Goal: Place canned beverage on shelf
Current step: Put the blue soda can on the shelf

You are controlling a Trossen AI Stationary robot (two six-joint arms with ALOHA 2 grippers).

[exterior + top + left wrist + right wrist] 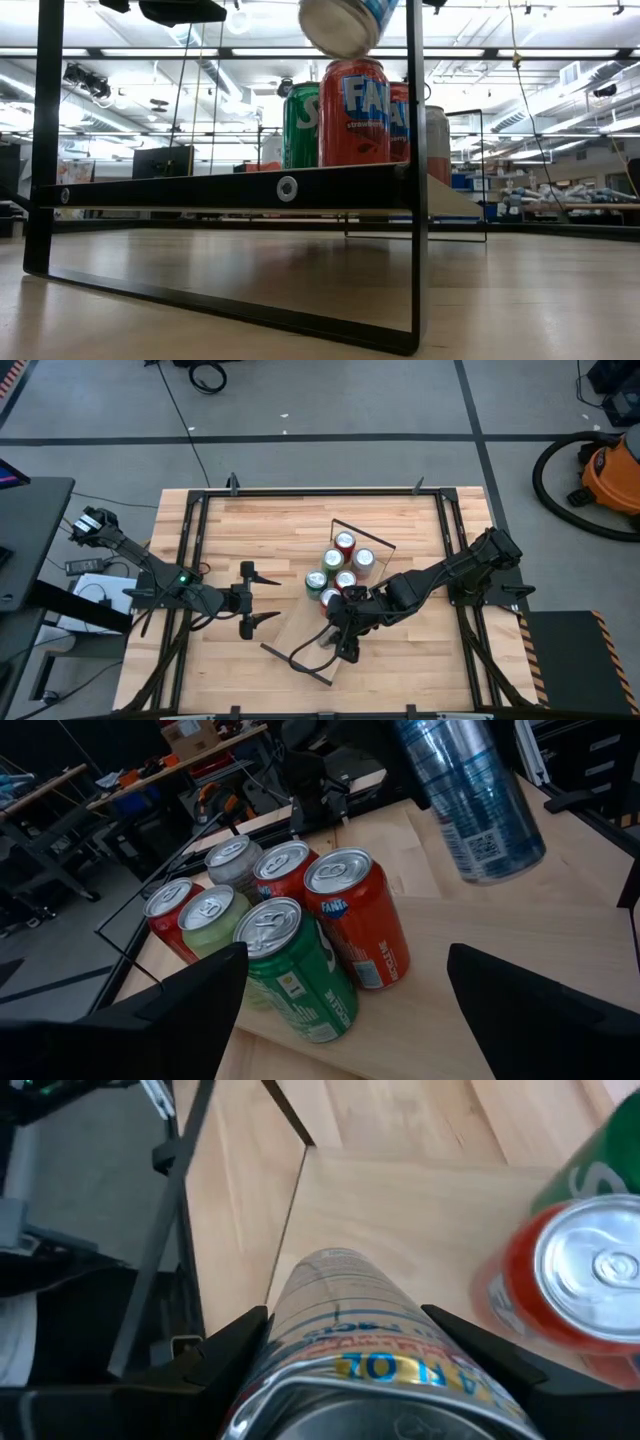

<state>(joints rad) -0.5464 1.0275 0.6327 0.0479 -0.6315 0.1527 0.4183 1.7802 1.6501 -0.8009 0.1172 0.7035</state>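
Six cans [339, 564] clustered on shelf [300, 628], light-wood desk [270, 520] beneath, grey floor around. Left claw [262, 599] spread apart, empty, just beside shelf's left edge. Shelf's near half bare. Right claw [338, 636] clamped on blue can [470, 795], tilted above bare board.

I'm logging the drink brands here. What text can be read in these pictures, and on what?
"FA", cut off: red can on the shelf.
"S": green can.
"Fanta", sideways: orange-red can.
Print on the silver-blue can in the right gripper: partly readable, "FL OZ".
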